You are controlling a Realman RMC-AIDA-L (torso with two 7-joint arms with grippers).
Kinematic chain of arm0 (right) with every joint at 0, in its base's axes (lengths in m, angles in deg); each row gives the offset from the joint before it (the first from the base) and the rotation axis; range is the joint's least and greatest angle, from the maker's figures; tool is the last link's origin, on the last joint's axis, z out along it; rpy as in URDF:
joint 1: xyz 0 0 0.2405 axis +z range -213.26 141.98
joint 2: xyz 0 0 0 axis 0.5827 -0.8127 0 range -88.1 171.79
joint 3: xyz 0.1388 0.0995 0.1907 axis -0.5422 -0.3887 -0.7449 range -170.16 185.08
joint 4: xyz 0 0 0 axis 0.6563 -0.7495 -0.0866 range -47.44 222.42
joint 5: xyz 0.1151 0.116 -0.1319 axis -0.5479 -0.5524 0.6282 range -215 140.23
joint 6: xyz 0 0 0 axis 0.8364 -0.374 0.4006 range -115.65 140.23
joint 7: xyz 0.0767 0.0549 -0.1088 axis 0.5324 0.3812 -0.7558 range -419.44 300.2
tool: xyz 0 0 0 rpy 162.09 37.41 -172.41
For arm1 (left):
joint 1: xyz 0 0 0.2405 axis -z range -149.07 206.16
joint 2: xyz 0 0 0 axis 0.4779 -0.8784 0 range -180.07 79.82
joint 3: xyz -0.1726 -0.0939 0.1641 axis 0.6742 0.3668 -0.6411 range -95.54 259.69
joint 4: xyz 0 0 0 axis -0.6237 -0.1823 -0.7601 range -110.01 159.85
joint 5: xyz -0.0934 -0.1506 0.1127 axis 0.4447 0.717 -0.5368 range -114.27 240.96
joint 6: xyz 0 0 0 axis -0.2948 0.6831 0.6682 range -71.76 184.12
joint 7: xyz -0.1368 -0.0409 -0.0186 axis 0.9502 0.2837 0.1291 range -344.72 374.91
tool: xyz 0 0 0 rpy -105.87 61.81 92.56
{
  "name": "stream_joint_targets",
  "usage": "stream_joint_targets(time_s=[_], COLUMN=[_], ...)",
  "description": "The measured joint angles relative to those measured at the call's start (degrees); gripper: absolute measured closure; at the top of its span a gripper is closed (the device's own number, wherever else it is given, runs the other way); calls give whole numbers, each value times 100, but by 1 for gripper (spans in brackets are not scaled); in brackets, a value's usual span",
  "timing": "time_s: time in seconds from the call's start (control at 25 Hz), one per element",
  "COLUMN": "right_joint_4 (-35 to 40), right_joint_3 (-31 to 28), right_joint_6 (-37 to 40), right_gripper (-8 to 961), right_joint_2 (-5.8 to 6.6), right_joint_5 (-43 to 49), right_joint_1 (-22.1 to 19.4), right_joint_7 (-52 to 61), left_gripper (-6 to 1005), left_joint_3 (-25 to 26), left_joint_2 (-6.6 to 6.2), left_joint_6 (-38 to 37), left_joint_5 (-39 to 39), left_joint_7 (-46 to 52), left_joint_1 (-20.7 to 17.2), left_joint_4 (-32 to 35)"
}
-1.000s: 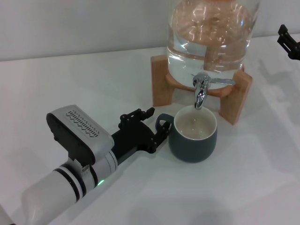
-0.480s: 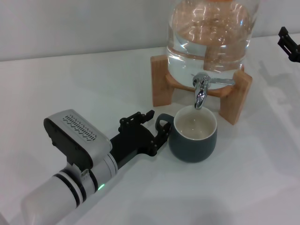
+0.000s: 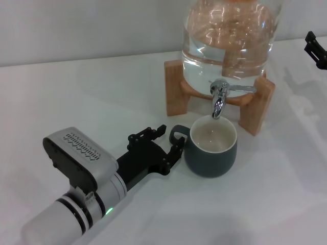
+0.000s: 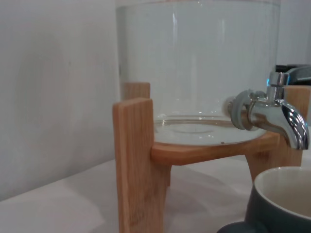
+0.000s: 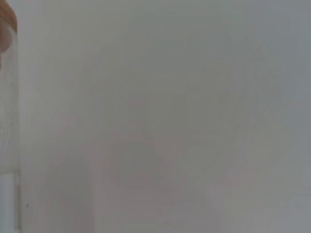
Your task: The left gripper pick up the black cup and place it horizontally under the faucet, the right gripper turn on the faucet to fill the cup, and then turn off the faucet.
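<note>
Head view: the black cup (image 3: 211, 145) stands upright on the white surface (image 3: 102, 92), right under the spout of the faucet (image 3: 219, 97), which juts from a glass water jar (image 3: 230, 41) on a wooden stand (image 3: 176, 94). The left gripper (image 3: 166, 138) lies just beside the cup's handle, fingers spread and holding nothing. The right gripper (image 3: 316, 48) hangs at the far right edge; whether it is spread cannot be told.

Left wrist view: faucet (image 4: 277, 114), cup rim (image 4: 282, 189), stand (image 4: 138, 160).

Right wrist view: only blank wall and a sliver of the jar.

White table (image 3: 76, 92) bears black cup (image 3: 210, 153) and wooden stand (image 3: 176, 94).
</note>
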Motion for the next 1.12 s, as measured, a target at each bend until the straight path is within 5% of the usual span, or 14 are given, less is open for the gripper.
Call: stream_joint_targets(time_s=[0.36, 1.12], right_joint_4=[16, 31], right_joint_3=[0, 0], right_joint_6=[0, 8], right_gripper=[115, 115], right_joint_2=[1, 0], right_joint_5=[15, 15], right_joint_1=[-74, -32], right_joint_7=[0, 0], left_gripper=[448, 440], left_joint_3=[243, 342], left_joint_2=[-45, -50], left_joint_6=[-275, -764], left_joint_5=[-51, -19], left_joint_7=[-87, -92], left_joint_1=[-358, -517], left_joint_4=[123, 12])
